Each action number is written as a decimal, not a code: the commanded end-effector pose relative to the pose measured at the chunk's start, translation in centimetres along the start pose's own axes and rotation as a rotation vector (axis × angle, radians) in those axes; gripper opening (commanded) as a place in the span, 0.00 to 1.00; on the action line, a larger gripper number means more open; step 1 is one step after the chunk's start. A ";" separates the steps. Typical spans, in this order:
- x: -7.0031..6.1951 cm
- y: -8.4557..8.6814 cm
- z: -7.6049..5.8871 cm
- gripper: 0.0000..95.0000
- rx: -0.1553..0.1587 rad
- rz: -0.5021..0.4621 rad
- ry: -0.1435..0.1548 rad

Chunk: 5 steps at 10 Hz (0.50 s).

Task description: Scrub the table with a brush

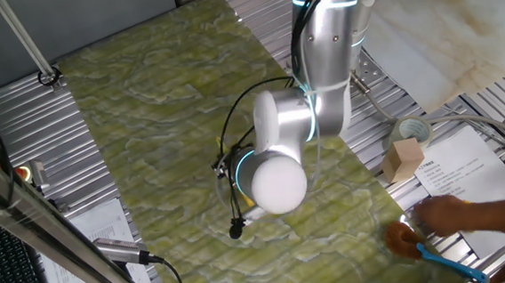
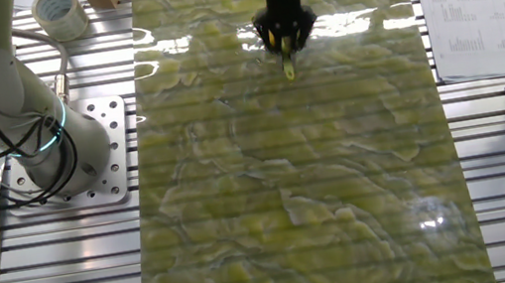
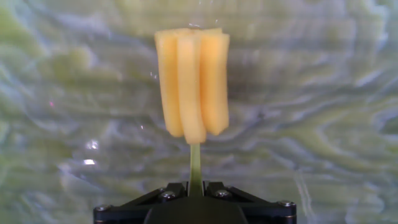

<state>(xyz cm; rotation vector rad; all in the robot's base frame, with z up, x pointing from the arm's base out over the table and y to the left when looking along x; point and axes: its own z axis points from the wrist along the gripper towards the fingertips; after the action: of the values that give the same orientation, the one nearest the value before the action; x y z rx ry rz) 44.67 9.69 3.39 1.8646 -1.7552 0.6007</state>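
Observation:
The table (image 2: 299, 185) is a long olive-green and pale yellow marbled surface, also in the hand view (image 3: 323, 124) and in both fixed views (image 1: 171, 120). The yellow brush (image 3: 191, 81) has a blocky ribbed head on a thin stick handle. My gripper (image 3: 195, 186) is shut on the handle, with the head pointing away over the table. In one fixed view the gripper (image 2: 285, 38) is at the far end of the table with the brush (image 2: 288, 64) hanging below it at the surface. In the other fixed view the arm hides the brush.
Ribbed grey metal panels (image 2: 48, 252) flank the table. A tape roll (image 1: 410, 132), a small wooden block (image 1: 403, 159) and a printed sheet (image 1: 464, 167) lie beside the arm's base. A person's hand (image 1: 453, 212) with a blue-handled item (image 1: 444, 262) is at the near right corner.

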 end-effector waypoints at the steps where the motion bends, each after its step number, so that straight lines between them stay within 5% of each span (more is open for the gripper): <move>1: 2.8 0.7 2.3 0.00 0.046 -0.041 -0.006; 5: 5.4 0.9 3.9 0.00 0.063 -0.070 -0.006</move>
<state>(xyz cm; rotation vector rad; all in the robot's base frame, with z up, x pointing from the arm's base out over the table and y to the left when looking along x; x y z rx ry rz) 44.16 2.95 3.68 1.9698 -1.6854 0.6307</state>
